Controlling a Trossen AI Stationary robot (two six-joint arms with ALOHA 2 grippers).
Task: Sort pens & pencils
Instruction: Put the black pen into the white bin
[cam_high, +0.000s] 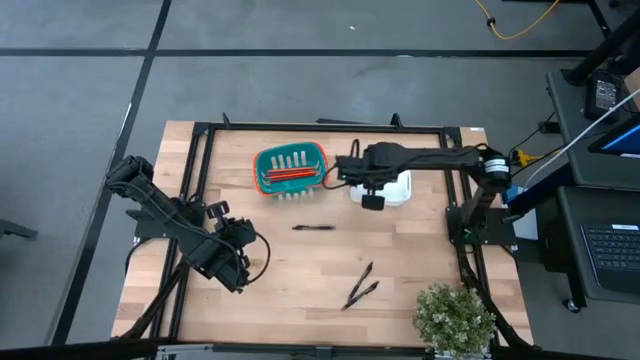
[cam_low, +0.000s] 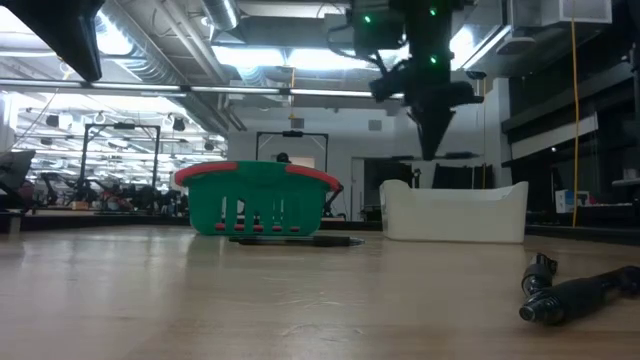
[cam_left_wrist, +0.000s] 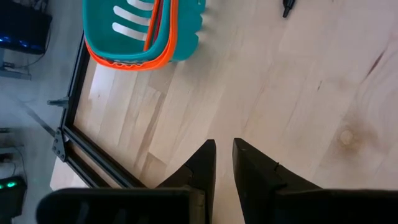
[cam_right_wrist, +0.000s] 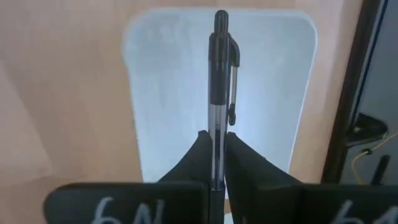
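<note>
My right gripper (cam_high: 372, 198) hangs fingers down over the white bin (cam_high: 398, 190) and is shut on a black pen (cam_right_wrist: 219, 93). In the low view it (cam_low: 433, 135) is above the bin (cam_low: 455, 212). The teal basket (cam_high: 290, 168) holds the red-orange pencils (cam_high: 288, 174). One pen (cam_high: 313, 227) lies on the table in front of the basket, and two more (cam_high: 361, 285) lie near the front right. My left gripper (cam_high: 238, 268) waits at the front left with its fingers almost together (cam_left_wrist: 224, 158), holding nothing. My right gripper pinches the pen's clear lower barrel (cam_right_wrist: 217, 134) between its two fingers. The fingers point down from above and the pen lies across them. The clip end (cam_right_wrist: 220, 25) sticks out sideways from the fingertips above the bin. The pen is lifted clear, level.
A black frame (cam_high: 200, 135) runs around the tabletop. A potted plant (cam_high: 455, 315) stands at the front right corner. Bare wood lies between the basket and the left gripper. Two loose pens show close up in the low view (cam_low: 580, 292).
</note>
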